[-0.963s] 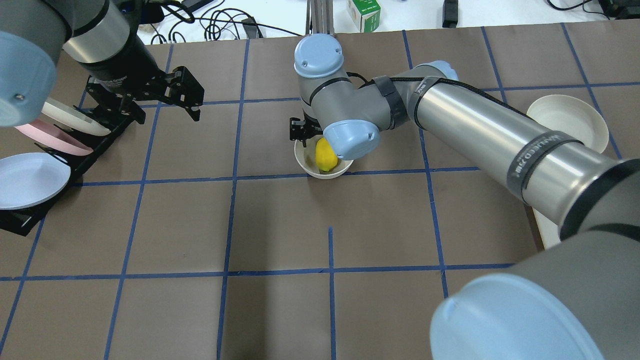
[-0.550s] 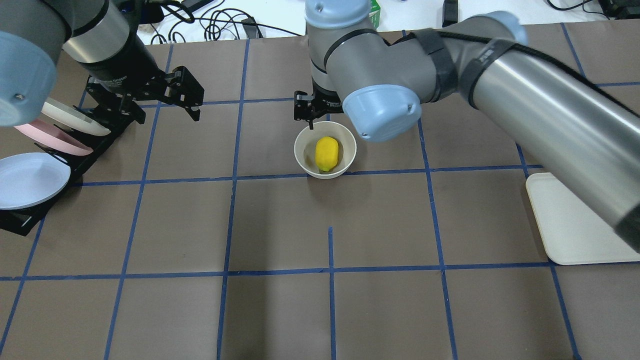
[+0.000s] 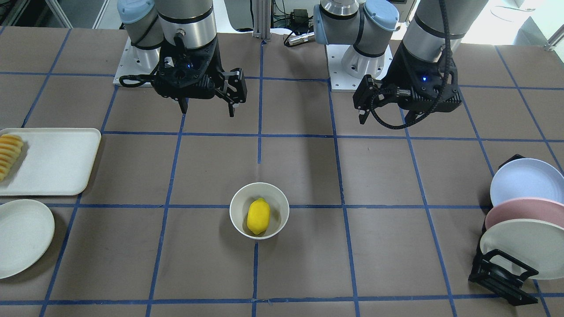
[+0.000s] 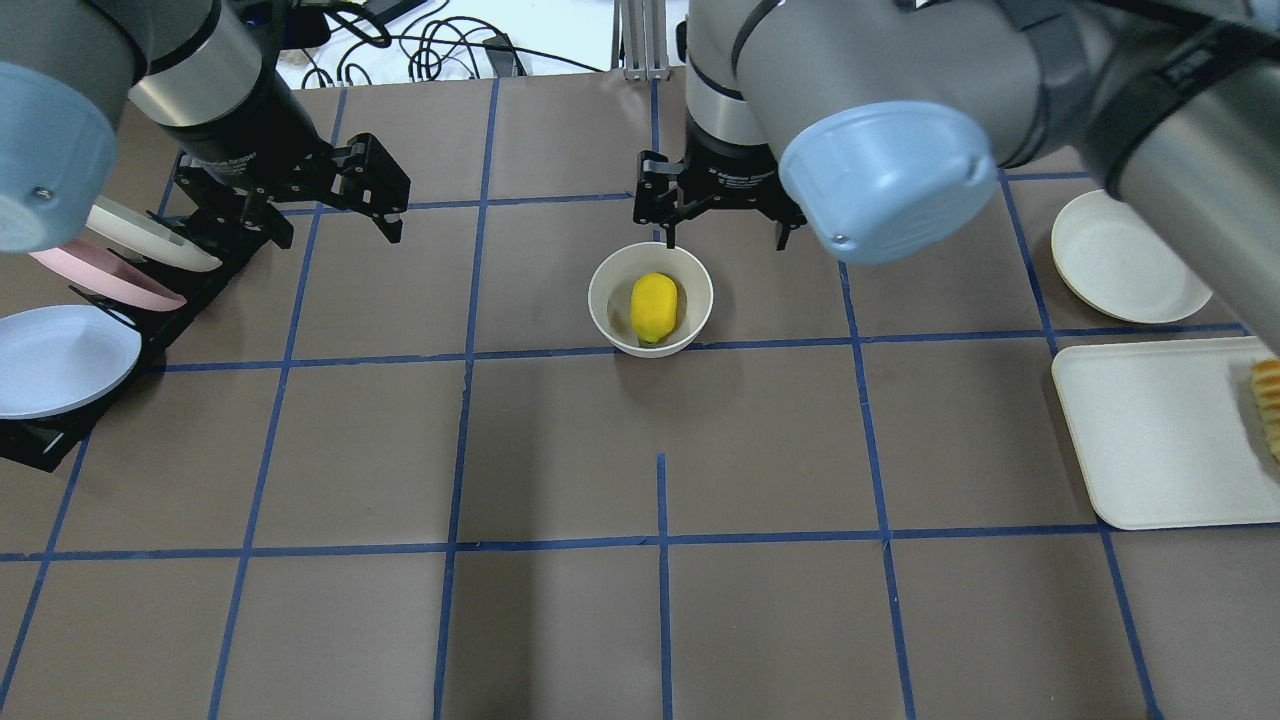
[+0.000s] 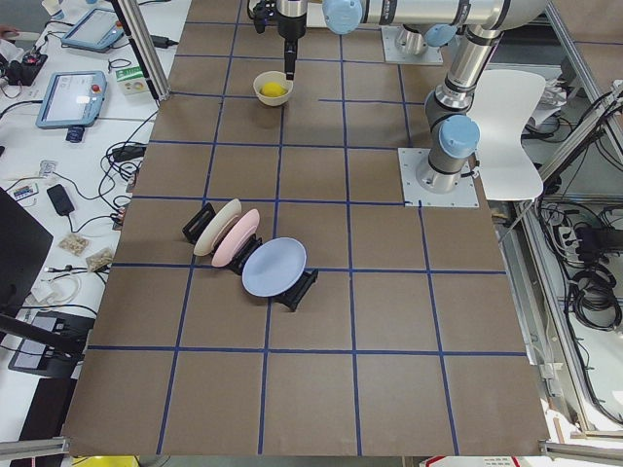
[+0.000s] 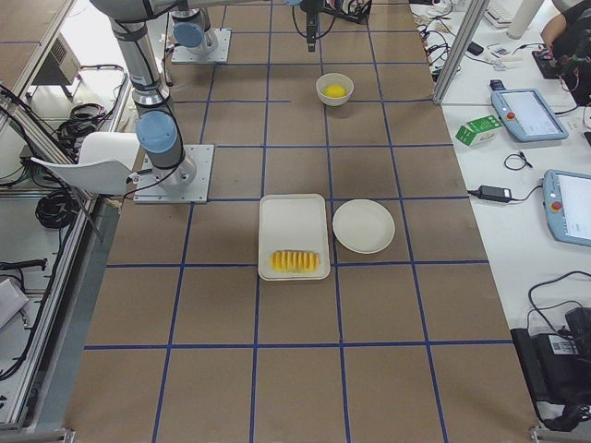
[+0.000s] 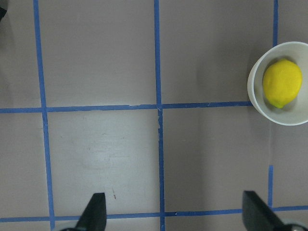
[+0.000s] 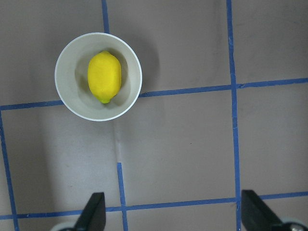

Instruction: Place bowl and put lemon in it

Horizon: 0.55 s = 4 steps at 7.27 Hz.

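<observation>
The off-white bowl (image 4: 603,300) stands upright near the table's middle with the yellow lemon (image 4: 654,307) lying inside it. Both also show in the front view, the bowl (image 3: 235,211) and the lemon (image 3: 258,215). My right gripper (image 4: 724,240) is open and empty, raised just beyond the bowl; its wrist view shows the bowl (image 8: 65,91) and lemon (image 8: 104,77) below, apart from its fingers. My left gripper (image 4: 335,235) is open and empty, well to the bowl's left; its wrist view catches the bowl (image 7: 255,91) at the right edge.
A black rack of pastel plates (image 4: 60,355) stands at the left edge under my left arm. An off-white tray (image 4: 1160,430) with a ridged bread roll and a flat off-white plate (image 4: 1130,260) lie at the right edge.
My right arm has lifted and drawn back from over the bowl, its open gripper shifting right. The lemon stays in the bowl. The left arm has not moved.
</observation>
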### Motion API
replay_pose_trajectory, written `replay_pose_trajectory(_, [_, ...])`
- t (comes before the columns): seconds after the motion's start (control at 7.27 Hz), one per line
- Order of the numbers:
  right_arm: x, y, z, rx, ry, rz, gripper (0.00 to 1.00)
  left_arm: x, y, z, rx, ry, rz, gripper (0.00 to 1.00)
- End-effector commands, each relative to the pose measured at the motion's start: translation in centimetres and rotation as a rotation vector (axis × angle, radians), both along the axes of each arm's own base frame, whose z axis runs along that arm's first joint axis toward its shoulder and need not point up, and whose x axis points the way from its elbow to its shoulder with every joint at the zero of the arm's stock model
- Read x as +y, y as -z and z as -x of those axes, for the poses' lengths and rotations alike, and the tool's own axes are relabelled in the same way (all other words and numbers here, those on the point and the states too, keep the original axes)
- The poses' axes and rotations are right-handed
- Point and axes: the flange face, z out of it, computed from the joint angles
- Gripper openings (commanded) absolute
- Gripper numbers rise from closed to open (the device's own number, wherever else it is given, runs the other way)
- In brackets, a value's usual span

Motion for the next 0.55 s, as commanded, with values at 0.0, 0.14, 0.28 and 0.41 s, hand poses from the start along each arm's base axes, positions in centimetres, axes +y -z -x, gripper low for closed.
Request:
replay_pose_trajectory(0.0, [-1.7,-1.1,4.9,0.004,-0.021,0.016,1.0,-0.1,0.0,0.0,0.0,0.0,0.0,1.0])
replay_pose_trajectory(0.14, [-2.5,-2.1,9.4,0.01,-0.024,0.026,1.0,0.0,0.0,0.0,0.0,0.0,-0.002,1.0])
replay_pose_trajectory(0.28, [-3.3,-2.4,12.7,0.012,-0.029,0.034,1.0,0.0,0.0,0.0,0.0,0.0,-0.002,1.0])
replay_pose_trajectory(0.41, [-3.8,-2.5,14.3,0.015,-0.025,0.042,1.0,-0.1,0.0,0.0,0.0,0.0,0.0,1.0])
